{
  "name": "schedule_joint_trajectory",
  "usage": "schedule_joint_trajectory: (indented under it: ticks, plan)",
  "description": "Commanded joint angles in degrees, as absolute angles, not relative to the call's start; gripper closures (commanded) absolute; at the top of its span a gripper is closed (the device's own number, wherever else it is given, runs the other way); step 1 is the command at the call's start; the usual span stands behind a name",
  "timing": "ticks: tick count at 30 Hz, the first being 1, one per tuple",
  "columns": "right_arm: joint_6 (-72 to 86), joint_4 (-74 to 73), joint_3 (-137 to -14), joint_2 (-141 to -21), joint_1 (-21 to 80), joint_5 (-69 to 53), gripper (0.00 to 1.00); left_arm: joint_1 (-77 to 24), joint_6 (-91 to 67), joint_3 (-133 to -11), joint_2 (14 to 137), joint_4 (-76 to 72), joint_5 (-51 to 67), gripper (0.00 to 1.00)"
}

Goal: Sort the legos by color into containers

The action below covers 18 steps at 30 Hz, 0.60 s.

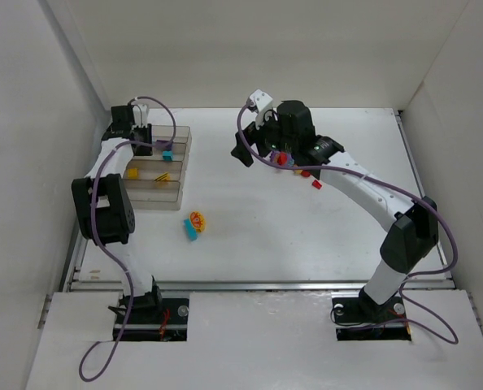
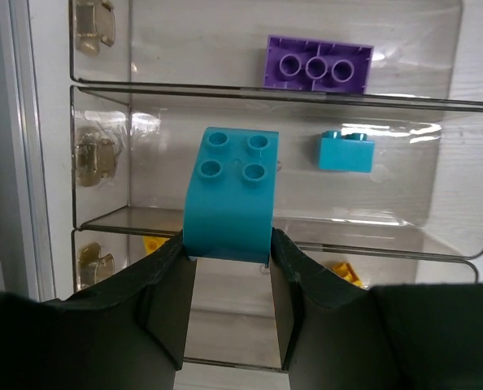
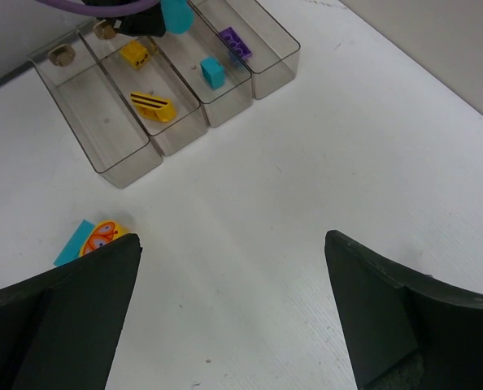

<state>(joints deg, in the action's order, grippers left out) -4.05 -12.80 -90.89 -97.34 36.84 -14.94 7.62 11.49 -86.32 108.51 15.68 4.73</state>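
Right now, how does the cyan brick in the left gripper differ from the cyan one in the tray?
The held cyan brick is pinched in the left gripper above the tray; the loose cyan brick lies free on a compartment floor. The held one shows four studs toward the wrist camera; the loose one shows mainly a side face. Both are cyan.

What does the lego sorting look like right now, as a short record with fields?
left gripper: shut on held cyan brick, over the tray
right gripper: open, holding nothing, above the table
tray contents: purple brick, sorted cyan brick and yellow bricks in separate compartments; one compartment empty
loose on table: cyan-and-yellow cluster; red bricks further right
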Motion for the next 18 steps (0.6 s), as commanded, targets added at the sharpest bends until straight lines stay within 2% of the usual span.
schedule_joint_trajectory:
  ticks: [1, 3, 4, 5, 6, 10, 12, 13, 14, 18]
  plan:
    - [-3.25, -10.02, -91.05, -97.21, 37.27, -14.41, 0.0, 7.91, 11.78, -87.28, 109.07, 14.24, 2.2, 1.0]
    - [-3.25, -10.02, -91.05, -97.21, 37.27, -14.41, 0.0, 7.91, 11.78, -87.28, 109.07, 14.24, 2.9, 0.96]
    - [-3.25, -10.02, -91.58, -97.21, 37.27, -14.94, 0.0, 7.91, 11.78, -87.28, 109.59, 14.24, 2.9, 0.88]
    - [-3.25, -10.02, -91.58, -97.21, 37.27, -15.46, 0.0, 7.91, 12.39, -87.28, 109.6, 14.24, 2.9, 0.88]
    - [-3.25, -10.02, -91.58, -97.73, 37.27, -15.47, 0.0, 7.91, 12.39, -87.28, 109.6, 14.24, 2.9, 0.81]
    - [-3.25, -10.02, -91.58, -97.73, 37.27, -16.7, 0.0, 7.91, 12.39, -87.28, 110.13, 14.24, 1.85, 0.63]
    - [-3.25, -10.02, -91.58, -97.73, 37.27, -16.7, 0.0, 7.91, 12.39, -86.75, 109.51, 14.24, 1.85, 0.48]
    - [-3.25, -10.02, -91.58, -97.73, 37.27, -16.7, 0.0, 7.91, 12.39, -86.75, 109.51, 14.24, 1.85, 0.37]
    - [-3.25, -10.02, -91.58, -97.73, 37.27, -16.7, 0.0, 7.91, 11.87, -86.75, 108.99, 15.02, 2.37, 0.22]
    - [-3.25, -10.02, -91.58, -97.21, 37.27, -17.84, 0.0, 7.91, 11.87, -86.75, 107.5, 15.64, 2.37, 0.21]
